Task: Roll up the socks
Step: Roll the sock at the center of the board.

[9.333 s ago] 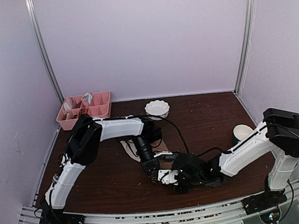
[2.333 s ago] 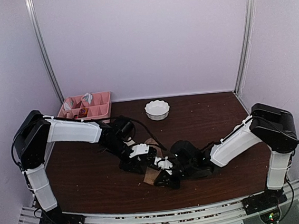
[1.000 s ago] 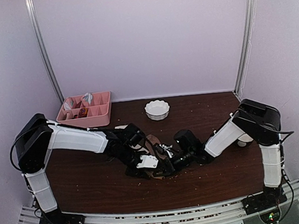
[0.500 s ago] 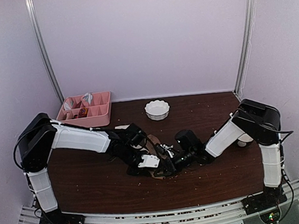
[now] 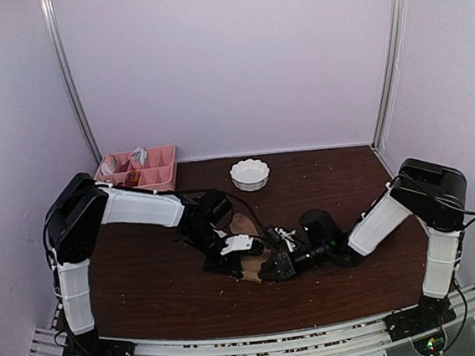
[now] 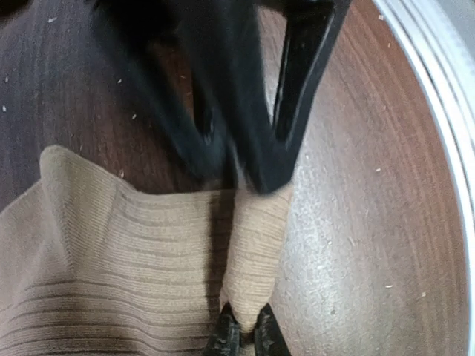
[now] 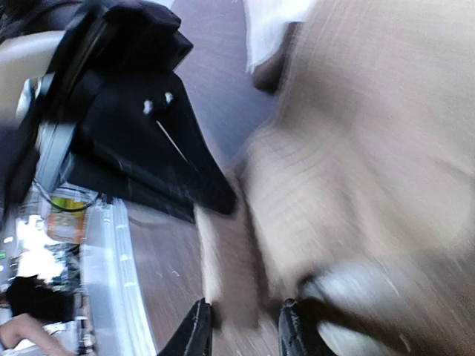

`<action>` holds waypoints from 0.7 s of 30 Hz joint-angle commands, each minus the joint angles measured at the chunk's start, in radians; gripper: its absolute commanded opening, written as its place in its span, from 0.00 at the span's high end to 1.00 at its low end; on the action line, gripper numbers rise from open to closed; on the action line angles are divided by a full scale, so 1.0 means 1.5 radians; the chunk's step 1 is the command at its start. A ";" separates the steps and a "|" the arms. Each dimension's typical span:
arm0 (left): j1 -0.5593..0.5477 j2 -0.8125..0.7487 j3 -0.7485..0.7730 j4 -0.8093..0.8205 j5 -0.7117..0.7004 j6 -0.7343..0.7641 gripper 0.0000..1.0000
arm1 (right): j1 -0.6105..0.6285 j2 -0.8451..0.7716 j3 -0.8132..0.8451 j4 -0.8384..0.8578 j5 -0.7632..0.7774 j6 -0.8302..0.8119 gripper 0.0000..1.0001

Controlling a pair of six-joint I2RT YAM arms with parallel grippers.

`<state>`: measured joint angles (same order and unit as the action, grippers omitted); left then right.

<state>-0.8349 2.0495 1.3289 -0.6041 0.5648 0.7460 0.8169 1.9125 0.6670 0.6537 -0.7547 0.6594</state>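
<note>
Sock place: the tan sock (image 6: 111, 274) lies on the table (image 6: 371, 222), on the near side of the white bowl (image 5: 250, 174) and well apart from it, between the two hands.
Left hand: the left hand (image 6: 241, 340) is together, clamped on a narrow raised fold of the tan sock.
Right hand: the right hand (image 7: 243, 330) has its fingertips apart, with a strip of tan fabric between them that is not plainly pinched.
Key relation: the fold runs straight out from the left hand to the right hand's fingertips. The ribbed body of the sock spreads to one side.
Long axis: it seems to run from the bowl side towards the near edge.
Nearer arm: both reach the sock, but only the left holds it.
Hard to make out: the right wrist view is smeared. From above, the hands cover most of the sock. The patched sock cannot be picked out.
</note>
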 commanded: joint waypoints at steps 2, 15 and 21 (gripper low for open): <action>0.020 0.076 0.044 -0.141 0.082 -0.049 0.99 | -0.001 -0.066 -0.077 -0.049 0.150 -0.110 0.66; 0.054 0.152 0.123 -0.236 0.172 -0.096 0.98 | 0.001 -0.280 -0.251 0.031 0.469 -0.155 0.00; 0.063 0.169 0.133 -0.254 0.188 -0.095 0.98 | -0.006 -0.382 -0.306 0.036 0.676 0.001 0.00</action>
<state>-0.7517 2.2501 1.5223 -0.9161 0.8806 0.6117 0.8192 1.4139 0.2478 0.6609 -0.0254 0.4816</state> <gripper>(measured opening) 0.026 0.997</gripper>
